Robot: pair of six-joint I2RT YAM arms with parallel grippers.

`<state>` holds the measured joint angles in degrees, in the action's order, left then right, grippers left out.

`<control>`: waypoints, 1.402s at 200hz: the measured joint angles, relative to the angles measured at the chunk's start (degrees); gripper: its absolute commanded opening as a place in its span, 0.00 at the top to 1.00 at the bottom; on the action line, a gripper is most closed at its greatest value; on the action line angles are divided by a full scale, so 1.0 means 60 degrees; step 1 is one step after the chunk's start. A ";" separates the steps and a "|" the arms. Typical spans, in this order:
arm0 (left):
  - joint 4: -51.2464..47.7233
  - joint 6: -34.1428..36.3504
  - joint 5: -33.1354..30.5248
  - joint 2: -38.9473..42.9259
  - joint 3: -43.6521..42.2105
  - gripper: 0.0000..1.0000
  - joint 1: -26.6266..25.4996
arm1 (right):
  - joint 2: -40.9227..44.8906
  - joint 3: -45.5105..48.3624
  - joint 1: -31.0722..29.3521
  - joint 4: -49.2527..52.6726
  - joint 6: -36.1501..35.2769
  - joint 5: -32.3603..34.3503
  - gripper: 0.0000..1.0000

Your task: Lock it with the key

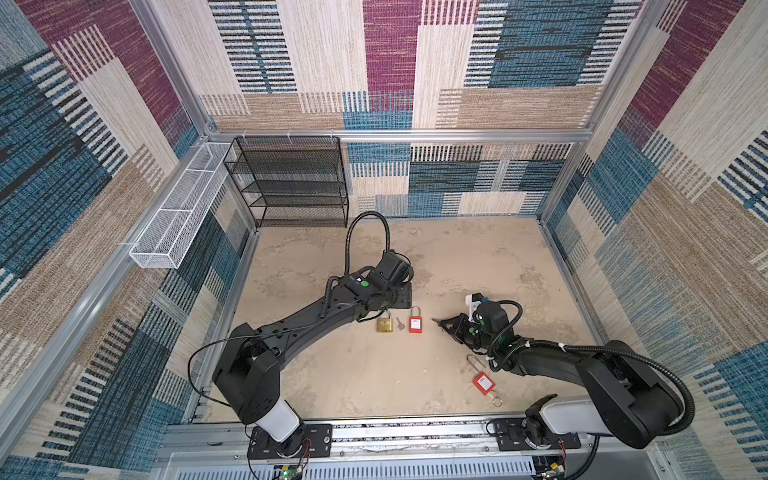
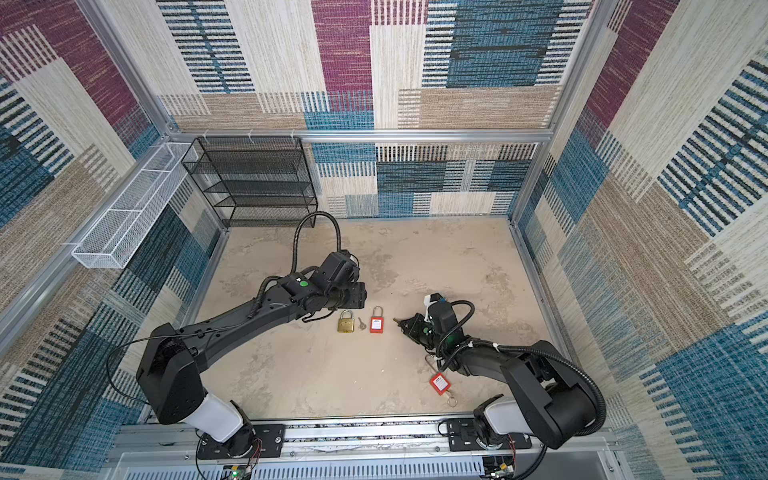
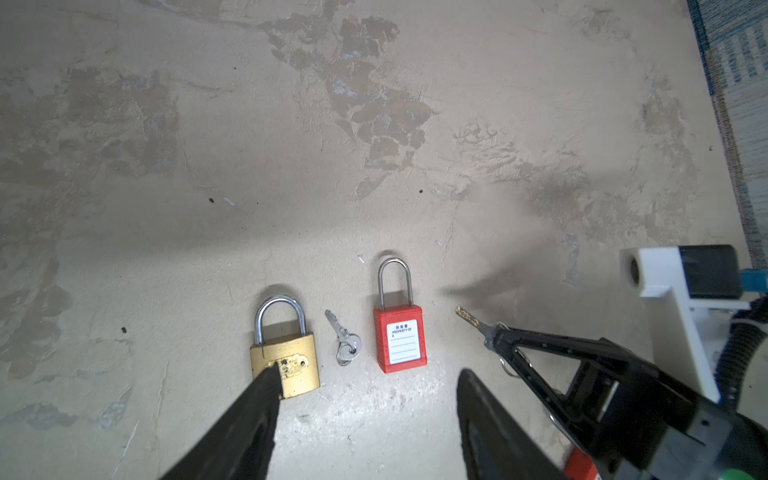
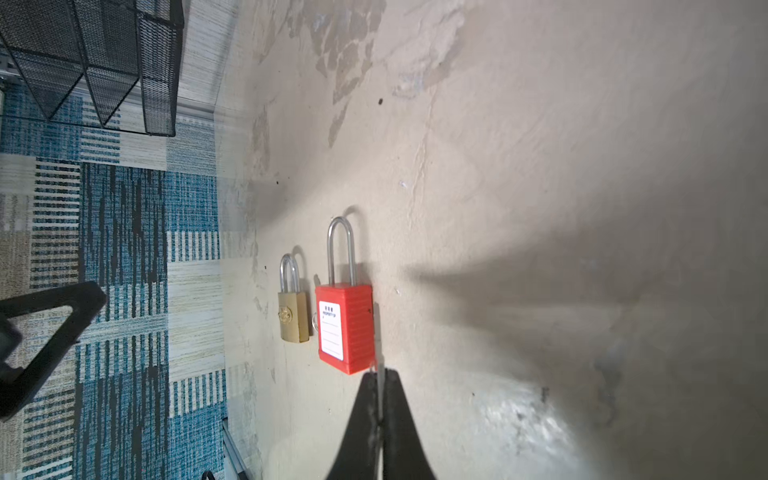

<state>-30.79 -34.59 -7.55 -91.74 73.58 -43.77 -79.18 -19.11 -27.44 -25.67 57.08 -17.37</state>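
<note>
A red padlock [image 1: 415, 324] [image 3: 401, 345] [image 4: 353, 328] lies flat mid-table with its shackle pushed in. To its right my right gripper [image 1: 444, 323] [image 4: 379, 376] is shut on a brass-coloured key [image 3: 469, 318] [image 1: 435, 320]. The blade points at the lock's side and stops short of it. My left gripper [image 3: 368, 374] hovers open just behind the locks, empty. One of its fingertips [image 3: 270, 376] overlaps a brass padlock [image 1: 385, 324] [image 3: 291, 361] in the left wrist view. A small silver key [image 3: 345, 340] lies between the two locks.
Another red padlock [image 1: 482, 383] with a long shackle and a key ring lies by the right forearm. A black mesh shelf [image 1: 291, 183] stands at the back left. A white wire basket [image 1: 178, 216] hangs on the left wall.
</note>
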 measured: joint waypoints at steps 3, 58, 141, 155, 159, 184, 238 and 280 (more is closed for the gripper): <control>-0.0004 0.0000 0.0000 0.0000 -0.0015 0.32 0.0000 | -0.0055 0.0004 -0.0004 -0.0051 0.0036 -0.0004 0.98; -0.0007 0.0000 0.0025 0.0033 -0.0051 0.32 0.0000 | -0.0958 -0.0073 -0.0178 -0.1031 0.0506 -0.0182 0.97; 0.0055 -0.0055 0.0029 0.0131 -0.0175 0.33 0.0000 | -0.1439 -0.0186 -0.0317 -0.1515 0.0732 -0.0175 0.81; 0.0080 -0.0058 0.0025 0.0131 -0.0175 0.33 0.0000 | -0.1446 -0.0215 -0.0375 -0.1468 0.0732 -0.0069 0.75; 0.0080 -0.0058 0.0025 0.0138 -0.0178 0.33 0.0000 | -0.1446 -0.0233 -0.0390 -0.1453 0.0729 -0.0069 0.72; 0.0098 -0.0076 -0.0004 0.0226 -0.0270 0.33 0.0000 | -0.1297 -0.0361 -0.0506 -0.1100 0.0707 0.0182 0.62; 0.0153 -0.0146 -0.0193 0.0484 -0.0433 0.33 0.0000 | -0.0517 -0.0579 -0.0579 -0.0055 0.0306 0.0911 0.59; 0.0160 -0.0146 -0.0189 0.0565 -0.0517 0.33 0.0000 | 0.0692 -0.1395 -0.0586 0.1861 -0.0514 0.1756 0.39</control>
<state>-29.82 -35.46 -8.69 -88.36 70.48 -43.77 -75.02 -27.49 -30.96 -14.50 54.00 -6.83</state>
